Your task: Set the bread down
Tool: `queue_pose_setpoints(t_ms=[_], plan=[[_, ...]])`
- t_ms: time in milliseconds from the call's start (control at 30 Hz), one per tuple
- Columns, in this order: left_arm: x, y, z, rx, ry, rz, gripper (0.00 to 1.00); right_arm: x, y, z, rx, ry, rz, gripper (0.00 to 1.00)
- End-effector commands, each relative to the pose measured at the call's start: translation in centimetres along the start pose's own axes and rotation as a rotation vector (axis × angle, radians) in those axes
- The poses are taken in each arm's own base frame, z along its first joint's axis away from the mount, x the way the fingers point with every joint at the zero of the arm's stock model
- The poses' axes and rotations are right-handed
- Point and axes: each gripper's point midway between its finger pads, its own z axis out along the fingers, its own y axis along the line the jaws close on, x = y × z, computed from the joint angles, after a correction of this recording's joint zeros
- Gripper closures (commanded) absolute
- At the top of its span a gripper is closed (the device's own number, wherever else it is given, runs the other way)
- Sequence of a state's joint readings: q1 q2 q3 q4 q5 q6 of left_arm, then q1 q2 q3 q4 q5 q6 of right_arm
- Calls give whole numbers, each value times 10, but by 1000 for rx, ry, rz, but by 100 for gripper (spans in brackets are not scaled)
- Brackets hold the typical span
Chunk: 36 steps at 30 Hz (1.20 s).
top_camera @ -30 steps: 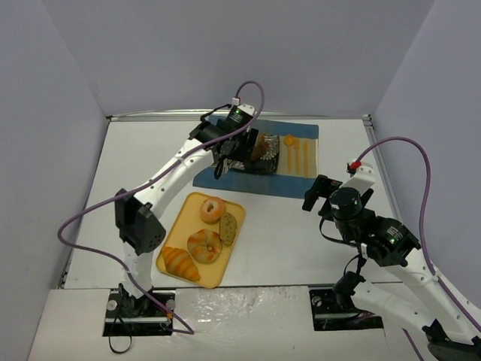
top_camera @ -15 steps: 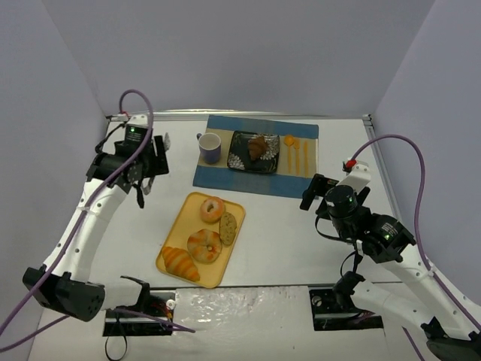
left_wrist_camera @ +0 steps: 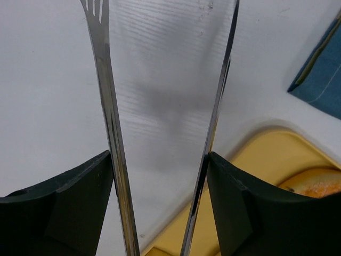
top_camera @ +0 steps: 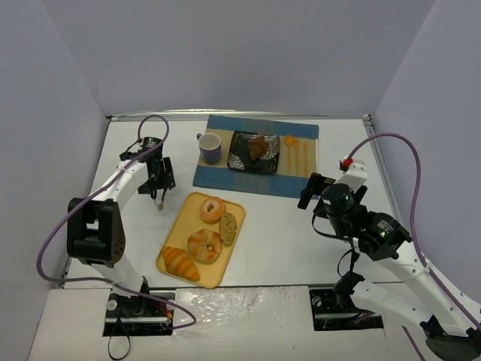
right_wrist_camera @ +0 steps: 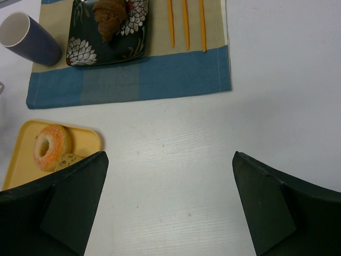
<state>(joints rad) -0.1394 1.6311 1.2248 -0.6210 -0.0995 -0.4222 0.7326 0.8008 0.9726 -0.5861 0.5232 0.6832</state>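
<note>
The bread [top_camera: 258,147], a small dark brown pastry, lies on the dark floral plate [top_camera: 242,159] on the blue placemat; it also shows in the right wrist view [right_wrist_camera: 109,18]. My left gripper [top_camera: 159,184] is at the left of the table, just off the yellow tray's far left corner, far from the bread. It is shut on metal tongs [left_wrist_camera: 109,106], whose two arms stand apart and hold nothing. My right gripper [top_camera: 310,188] is open and empty over the bare table, right of the tray and near the placemat's front edge.
The yellow tray [top_camera: 174,233] holds two glazed ring breads [top_camera: 212,208], a speckled cookie [top_camera: 228,227] and a golden croissant [top_camera: 180,262]. A dark cup [top_camera: 210,147] and orange cutlery [top_camera: 297,154] sit on the placemat [top_camera: 218,177].
My left arm has swung away from the plate to the left and come down beside the tray, with the tongs empty. The bread stays on the plate. The right arm has barely moved.
</note>
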Motion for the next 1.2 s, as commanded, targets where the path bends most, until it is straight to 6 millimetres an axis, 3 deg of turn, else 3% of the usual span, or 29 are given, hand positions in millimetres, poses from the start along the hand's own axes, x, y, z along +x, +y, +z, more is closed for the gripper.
queue_pose_setpoints(t_ms=[0, 133, 333, 533, 800, 867, 1000, 1067, 1167], plan=[[-44, -10, 10, 69, -89, -76, 37, -7, 1, 1, -6, -45, 33, 0], [-35, -14, 28, 76, -23, -85, 36, 1, -1, 6, 7, -26, 27, 0], [-21, -23, 31, 112, 62, -103, 33, 12, 5, 22, 25, 2, -1, 0], [-27, -22, 17, 124, 45, -91, 19, 12, 22, 42, 17, -6, -31, 0], [-40, -3, -13, 47, -10, -60, 4, 7, 46, 72, 15, -14, -79, 0], [-43, 2, -22, 26, -17, -58, 3, 5, 51, 79, 11, -17, -79, 0], [-51, -3, -72, 72, -117, -63, 3, 1, 51, 95, 14, -12, -75, 0], [-41, -14, -105, 108, -162, -42, 3, 5, 47, 111, 15, 23, -70, 0], [-25, -31, -131, 159, -210, -22, 3, 2, 42, 119, 28, 28, -58, 0]])
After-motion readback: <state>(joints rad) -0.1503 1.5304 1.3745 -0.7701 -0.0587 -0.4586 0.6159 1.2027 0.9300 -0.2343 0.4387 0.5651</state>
